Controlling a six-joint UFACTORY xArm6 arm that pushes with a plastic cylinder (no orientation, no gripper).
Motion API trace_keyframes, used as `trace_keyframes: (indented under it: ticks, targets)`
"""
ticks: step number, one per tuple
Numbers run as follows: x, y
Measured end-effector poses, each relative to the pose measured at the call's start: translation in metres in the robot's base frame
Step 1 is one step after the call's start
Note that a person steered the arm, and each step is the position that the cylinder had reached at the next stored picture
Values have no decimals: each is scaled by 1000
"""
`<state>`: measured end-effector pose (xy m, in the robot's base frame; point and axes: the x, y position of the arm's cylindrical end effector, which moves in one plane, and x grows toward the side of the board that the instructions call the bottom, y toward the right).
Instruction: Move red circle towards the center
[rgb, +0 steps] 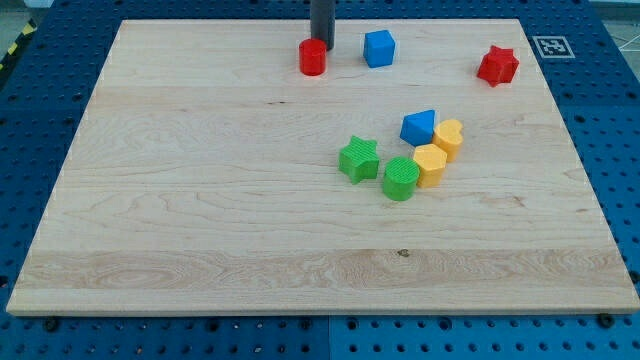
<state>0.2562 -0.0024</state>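
My tip (322, 49) just behind red circle (313, 57), blue cube (379, 48) beside

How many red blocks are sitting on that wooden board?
2. The red circle sits near the view's top centre, right beside my tip. The red star lies at the view's top right. Nothing appears hidden.

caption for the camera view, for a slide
My tip sits just behind the red circle near the board's top edge, before pushing it toward the center.
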Motion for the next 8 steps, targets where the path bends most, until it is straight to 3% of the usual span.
trace_keyframes:
  ticks: [2,4,6,8]
  targets:
    - [6,-6]
    - [-21,-27]
    - [22,-47]
    - [3,-43]
